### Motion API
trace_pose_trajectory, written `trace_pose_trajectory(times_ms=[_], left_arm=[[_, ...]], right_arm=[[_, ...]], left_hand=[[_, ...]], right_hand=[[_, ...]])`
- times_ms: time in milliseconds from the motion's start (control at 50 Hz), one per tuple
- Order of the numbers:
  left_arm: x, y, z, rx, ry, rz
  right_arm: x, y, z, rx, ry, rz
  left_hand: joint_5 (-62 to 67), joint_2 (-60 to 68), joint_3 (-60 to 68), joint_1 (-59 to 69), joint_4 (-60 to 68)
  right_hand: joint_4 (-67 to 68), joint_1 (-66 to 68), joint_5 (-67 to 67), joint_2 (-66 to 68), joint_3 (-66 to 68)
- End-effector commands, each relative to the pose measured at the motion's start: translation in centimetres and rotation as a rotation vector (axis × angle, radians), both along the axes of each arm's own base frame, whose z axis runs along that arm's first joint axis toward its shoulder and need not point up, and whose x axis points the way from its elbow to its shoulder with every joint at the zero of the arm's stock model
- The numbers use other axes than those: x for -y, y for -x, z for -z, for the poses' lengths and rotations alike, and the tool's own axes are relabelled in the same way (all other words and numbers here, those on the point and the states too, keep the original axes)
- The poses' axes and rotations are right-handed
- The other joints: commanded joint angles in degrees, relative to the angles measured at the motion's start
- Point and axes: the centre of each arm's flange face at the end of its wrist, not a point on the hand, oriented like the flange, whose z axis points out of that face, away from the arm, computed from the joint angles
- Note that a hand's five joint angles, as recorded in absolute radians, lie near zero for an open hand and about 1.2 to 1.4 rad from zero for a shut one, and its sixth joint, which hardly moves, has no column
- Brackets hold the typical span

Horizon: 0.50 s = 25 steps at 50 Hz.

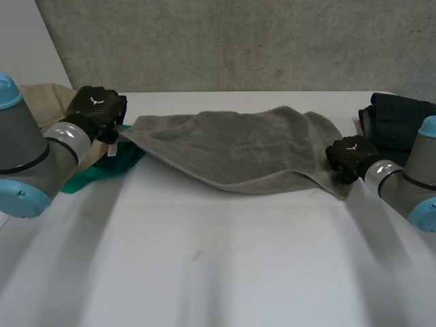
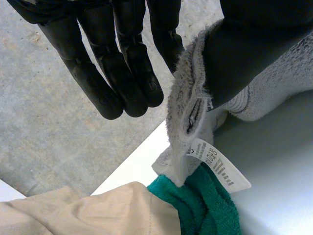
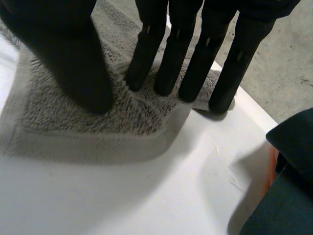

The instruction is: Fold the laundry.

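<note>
**White table** (image 1: 218, 272) bearing a **grey towel** (image 1: 238, 146) spread left to right across its far half. A green towel (image 1: 109, 167) and a beige cloth (image 1: 44, 99) lie at far left, dark garments (image 1: 398, 119) at far right. **Left hand** (image 1: 99, 109) has the towel's left corner raised off the table, pinched between the thumb and the straight fingers (image 2: 132, 73), with the care label (image 2: 217, 166) hanging below, probably so the towel can be pulled out and spread flat. **Right hand** (image 1: 351, 155) pins the right corner flat as an anchor. Its straight fingertips (image 3: 166, 85) and thumb press down and grasp nothing, and the outermost tip sits just past the hem.
</note>
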Motion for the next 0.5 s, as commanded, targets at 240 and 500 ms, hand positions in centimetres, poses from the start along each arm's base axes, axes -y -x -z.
trace_pose_trajectory(times_ms=[240,500], left_arm=[[-5.0,-2.0,1.0,0.171,-0.193,0.006],[-13.3,-6.2,4.5,0.549,-0.6,0.143]], right_arm=[[-5.0,3.3,-5.9,-0.011,-0.348,0.025],[-10.9,7.3,-7.8,-0.398,-0.669,-0.257]], left_hand=[[12.3,11.4,11.9,14.2,11.3],[12.3,11.4,11.9,14.2,11.3]], right_hand=[[22.3,22.2,22.3,21.9,22.0],[22.3,22.2,22.3,21.9,22.0]])
